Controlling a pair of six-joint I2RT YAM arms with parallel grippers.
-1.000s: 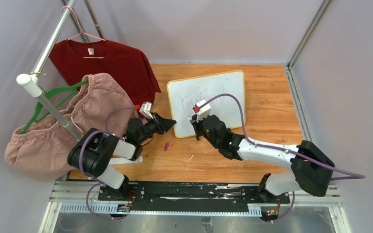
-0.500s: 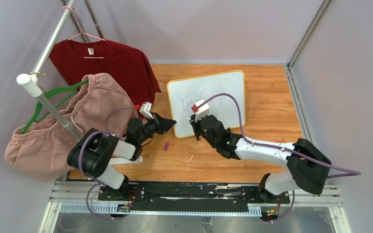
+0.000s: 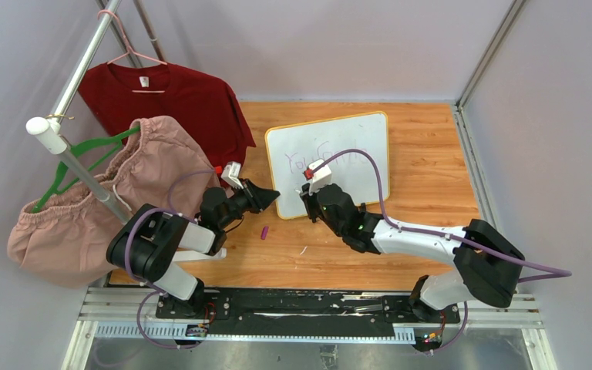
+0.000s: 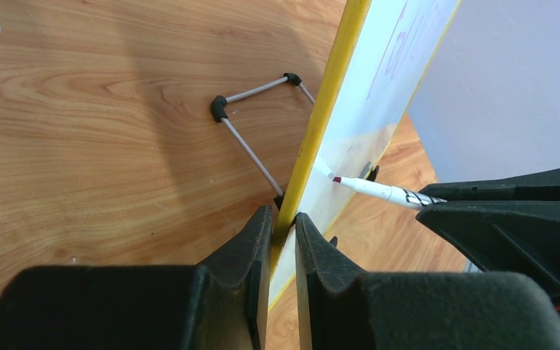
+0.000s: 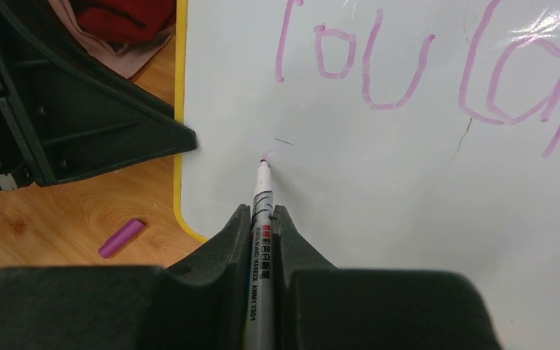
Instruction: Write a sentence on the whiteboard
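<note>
The whiteboard [image 3: 358, 139], white with a yellow frame [image 4: 329, 109], stands tilted on the wooden table. My left gripper [image 3: 274, 194] [image 4: 283, 219] is shut on the frame at the board's lower left corner. My right gripper [image 3: 309, 196] [image 5: 261, 213] is shut on a white marker [image 5: 262, 198] [image 4: 368, 189]. The marker's tip touches the board [image 5: 379, 197] at a small purple mark, below the start of the sentence [image 5: 408, 65] [image 3: 316, 159]. The purple writing begins "You can" in one line; its right end is cut off in the right wrist view.
A purple marker cap [image 3: 264, 231] [image 5: 122, 238] lies on the table in front of the board. The board's wire stand [image 4: 251, 138] rests behind it. A red shirt [image 3: 177, 100] and pink shorts [image 3: 100, 193] hang from a rack pole [image 3: 77, 166] at the left.
My right gripper with the marker has hardly moved. The left gripper has kept its hold on the frame.
</note>
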